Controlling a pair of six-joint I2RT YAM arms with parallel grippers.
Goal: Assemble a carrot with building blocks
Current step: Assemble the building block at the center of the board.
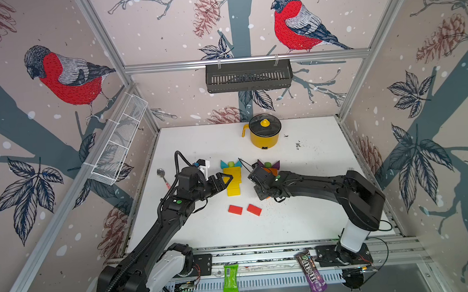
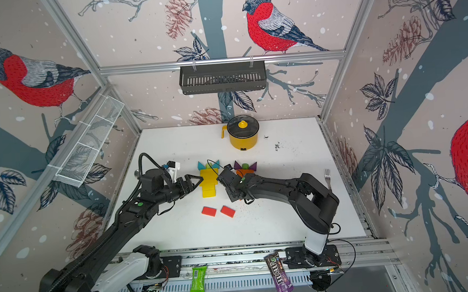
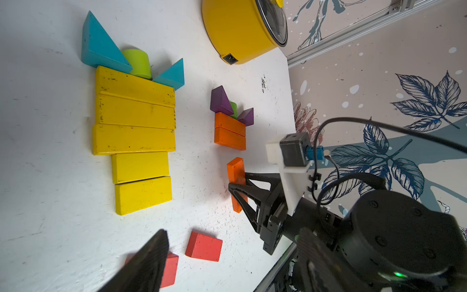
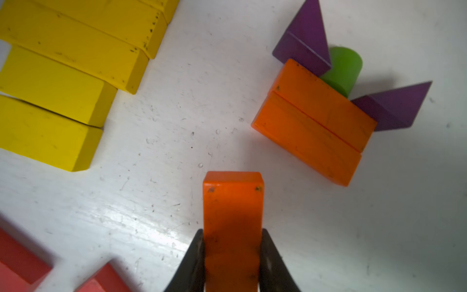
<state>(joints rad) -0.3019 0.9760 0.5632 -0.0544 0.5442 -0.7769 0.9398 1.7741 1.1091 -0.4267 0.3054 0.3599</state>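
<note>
A carrot shape of several yellow blocks lies mid-table, topped by teal triangles and a green piece. To its right lie two orange blocks side by side, with purple triangles and a green piece at their far edge. My right gripper is shut on a third orange block, held just short of that pair. Two red blocks lie loose nearer the front. My left gripper is open beside the yellow shape, holding nothing.
A yellow lidded pot stands at the back of the table. A spoon lies at the left edge and a fork at the right. A white wire basket hangs on the left wall. Snack packets lie on the front rail.
</note>
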